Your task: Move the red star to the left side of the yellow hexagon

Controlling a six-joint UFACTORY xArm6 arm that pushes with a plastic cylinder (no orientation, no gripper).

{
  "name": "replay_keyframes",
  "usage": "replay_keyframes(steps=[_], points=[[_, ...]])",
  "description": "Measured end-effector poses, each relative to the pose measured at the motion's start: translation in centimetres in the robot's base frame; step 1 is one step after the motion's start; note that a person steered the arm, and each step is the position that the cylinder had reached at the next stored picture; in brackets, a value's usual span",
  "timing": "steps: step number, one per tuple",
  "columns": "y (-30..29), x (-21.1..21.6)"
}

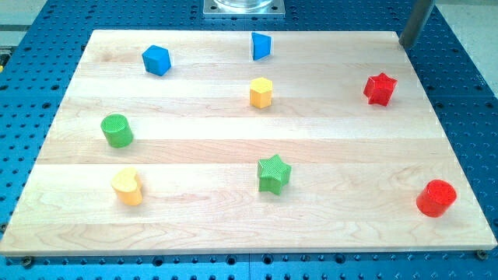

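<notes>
My tip (404, 44) sits at the view's top right, just past the wooden board's (233, 124) far right corner, over the blue perforated table (467, 93). The rod has no jaws to open or close, and it touches no block. Its upper part is cut off by the view's top edge, so only a short grey length shows.

Nearest to my tip, below and slightly to the view's left, stands the red star (380, 89), apart from my tip and close to the board's right edge. Further to the view's left of the star, well apart from it, is the yellow hexagon (261, 92), at about the same height in the view. Above the hexagon, near the board's top edge, is a blue block (261, 46) whose shape is hard to make out; it looks wedge-like. Further left along the top is a blue cube-like block (156, 59).

Far below my tip, at the board's lower right corner, is a red cylinder (436, 197). A green star (273, 173) lies lower centre. Farthest from my tip, on the left, are a green cylinder (117, 130) and a yellow heart-shaped block (127, 186).

A metal base (243, 7) at the view's top centre is cut off.
</notes>
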State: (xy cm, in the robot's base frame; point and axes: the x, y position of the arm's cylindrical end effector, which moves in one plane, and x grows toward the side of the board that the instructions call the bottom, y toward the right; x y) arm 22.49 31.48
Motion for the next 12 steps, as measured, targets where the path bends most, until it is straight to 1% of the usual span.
replay_keyframes(steps=[1, 2, 3, 4, 6, 7, 8, 9, 10, 11, 12], points=[[0.2, 1.3], [-1.7, 7.5], [-9.4, 9.7], [-9.9, 9.5], [-8.7, 9.4], [-6.5, 10.6], [0.2, 12.4], [2.3, 15.6], [-1.3, 16.3], [-1.2, 16.3], [-1.9, 15.2]])
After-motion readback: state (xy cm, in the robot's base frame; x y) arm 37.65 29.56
